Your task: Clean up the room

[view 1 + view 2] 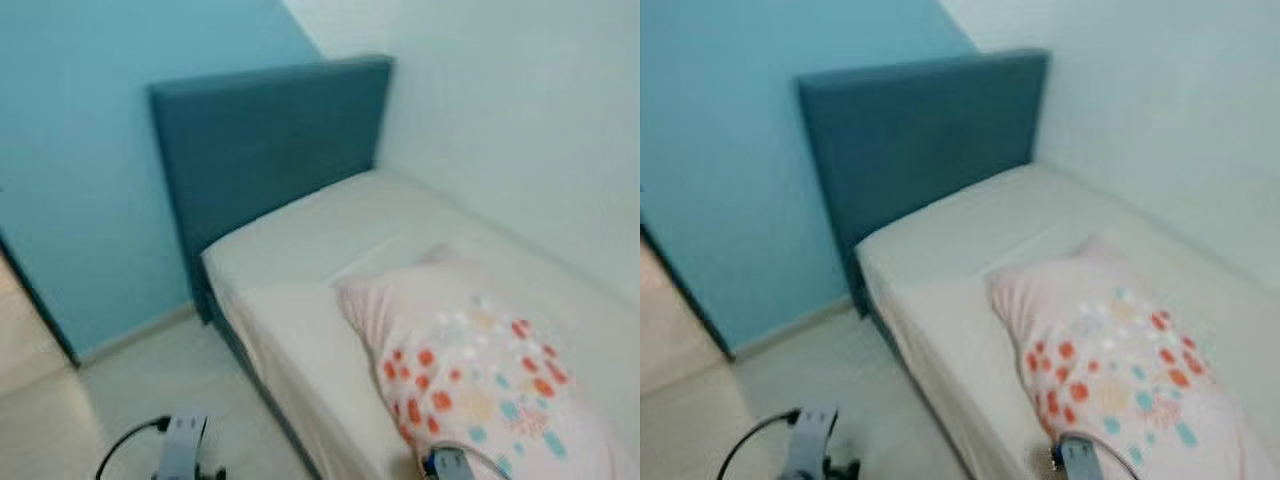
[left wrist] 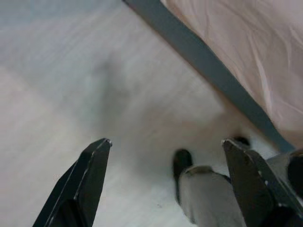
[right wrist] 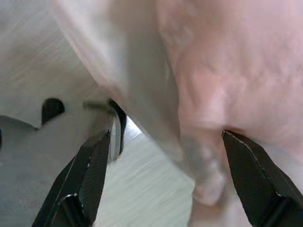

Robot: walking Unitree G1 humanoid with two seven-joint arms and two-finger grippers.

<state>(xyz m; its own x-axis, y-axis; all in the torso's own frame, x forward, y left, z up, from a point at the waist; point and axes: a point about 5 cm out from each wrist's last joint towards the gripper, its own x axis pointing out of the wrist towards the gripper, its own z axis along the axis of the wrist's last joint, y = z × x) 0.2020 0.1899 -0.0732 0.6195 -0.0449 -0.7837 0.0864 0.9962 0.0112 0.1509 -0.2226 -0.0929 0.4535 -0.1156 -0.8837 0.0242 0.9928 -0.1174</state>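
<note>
Both my grippers gape wide: left gripper point(image 2: 165, 144) over pale floor point(image 2: 71, 85) beside the bed point(image 1: 300, 240); right gripper point(image 3: 165, 137) at the mattress edge, spotted pillow point(image 1: 470, 370) just ahead. Blue and white walls point(image 1: 80, 150) beyond.

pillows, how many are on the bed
1. The pillow, pink with coloured dots, lies on the bed along the side nearest the robot, away from the headboard. The frame cuts off the foot of the bed, so more may be hidden.

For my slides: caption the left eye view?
Spotted pillow lying on a sheeted mattress below a blue headboard.
</note>
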